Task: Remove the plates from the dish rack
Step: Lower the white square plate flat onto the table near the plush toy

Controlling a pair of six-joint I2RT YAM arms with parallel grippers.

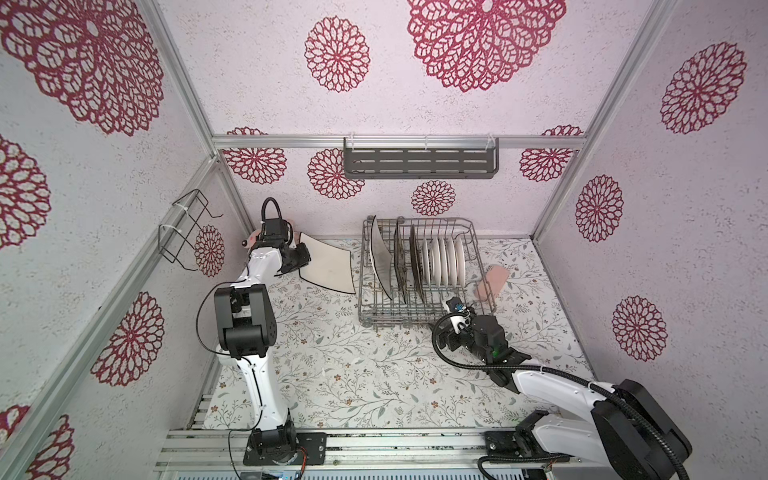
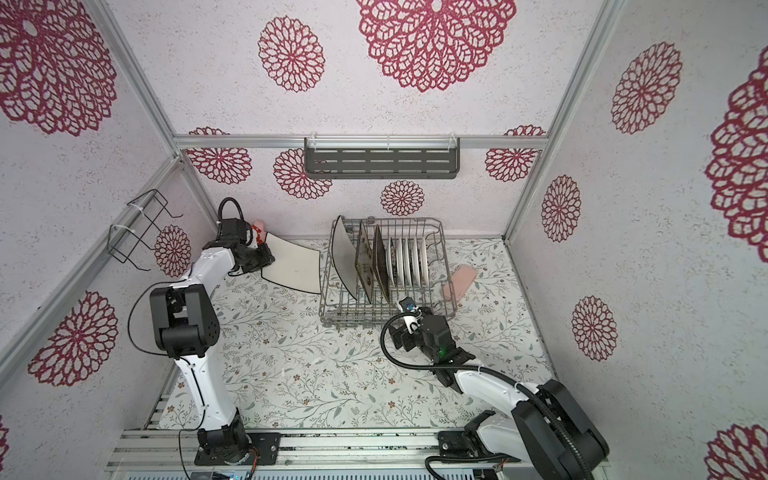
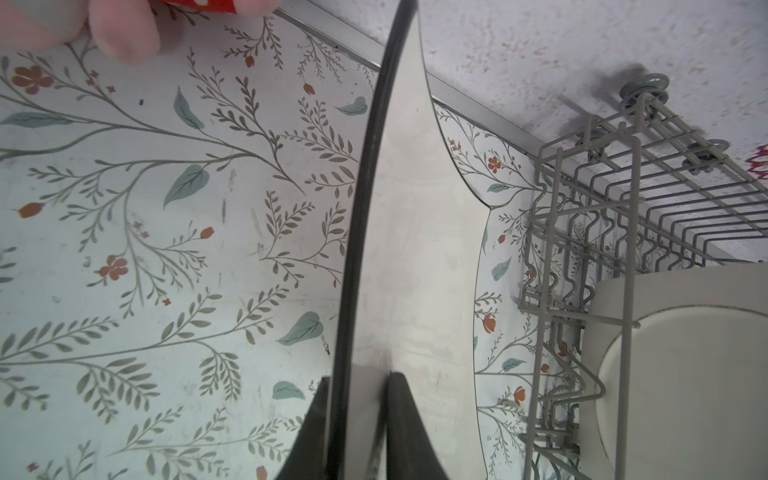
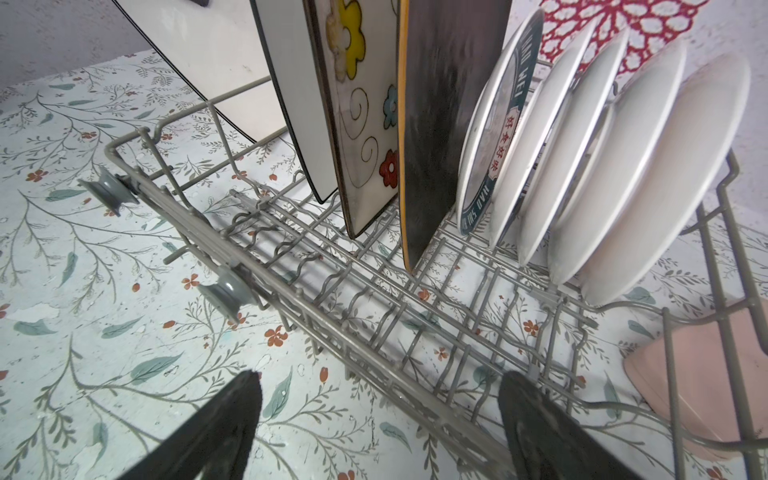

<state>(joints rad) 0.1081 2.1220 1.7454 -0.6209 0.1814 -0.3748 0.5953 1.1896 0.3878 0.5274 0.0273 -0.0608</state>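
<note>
My left gripper (image 1: 301, 257) (image 2: 267, 255) (image 3: 357, 382) is shut on the edge of a large white square plate (image 1: 328, 266) (image 2: 293, 266) (image 3: 415, 249) with a dark rim, held outside the dish rack (image 1: 374, 322) (image 2: 336, 320) (image 4: 332, 299), to its left. In the rack stand another white square plate (image 1: 380, 266), a cream square plate with painted flowers, a dark square plate (image 1: 401, 268) (image 4: 449, 104) and several small round white plates (image 1: 444, 262) (image 4: 623, 166). My right gripper (image 1: 463, 318) (image 2: 415, 318) (image 4: 380, 399) is open, its fingers on either side of the rack's front rail near the right end, holding nothing.
A flat pink object (image 1: 492, 282) (image 4: 698, 390) lies against the rack's right side. A pink and red item (image 1: 251, 241) (image 3: 120, 37) sits by the back wall behind my left gripper. A dark slotted shelf (image 1: 419, 162) and a black wire holder (image 1: 183, 232) hang on the walls.
</note>
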